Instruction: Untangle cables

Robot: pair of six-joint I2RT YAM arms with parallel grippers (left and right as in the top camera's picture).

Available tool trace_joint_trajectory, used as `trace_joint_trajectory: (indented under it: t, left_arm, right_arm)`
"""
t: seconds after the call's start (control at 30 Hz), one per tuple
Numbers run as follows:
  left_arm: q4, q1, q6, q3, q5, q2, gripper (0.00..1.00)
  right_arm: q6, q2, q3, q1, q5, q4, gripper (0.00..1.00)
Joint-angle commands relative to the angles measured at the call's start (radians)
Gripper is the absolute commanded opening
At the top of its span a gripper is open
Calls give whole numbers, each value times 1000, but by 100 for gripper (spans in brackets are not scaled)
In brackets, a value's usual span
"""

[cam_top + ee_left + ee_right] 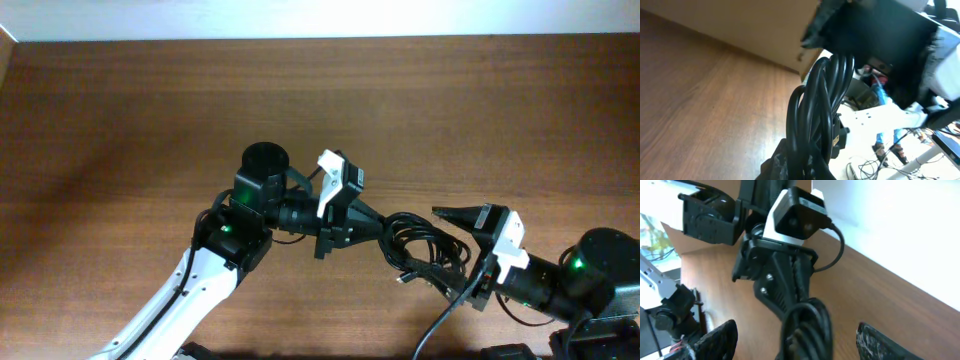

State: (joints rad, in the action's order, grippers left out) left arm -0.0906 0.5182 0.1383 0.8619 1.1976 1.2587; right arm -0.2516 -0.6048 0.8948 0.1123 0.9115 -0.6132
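- So, my left end effector [380,222] is clamped on the cables [425,250] (loops dangling), anchoring the bundle.
- My right end effector [447,214] gapes alongside, free to tease out strands.

The overhead view is lit softly, with a faint sheen on the left of the tabletop [100,150] and weak shadows cast. In the left wrist view the cables [815,115] are rendered dark and soft-focused near the lens against an overexposed background, while in the right wrist view the wall [900,210] is blown out and the right hand [795,340] is blurred at the lower edge.
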Motion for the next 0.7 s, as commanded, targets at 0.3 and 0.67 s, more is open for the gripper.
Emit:
trace_joint_trajectory:
  t: [0.3, 0.67]
  left_arm:
    - [-31, 28, -79, 8, 9, -4, 0]
    - [157, -122, 219, 8, -400, -4, 0]
  right_arm:
    - [-6, -57, 7, 5, -48, -27, 4]
    - [-6, -57, 7, 5, 39, -56, 4]
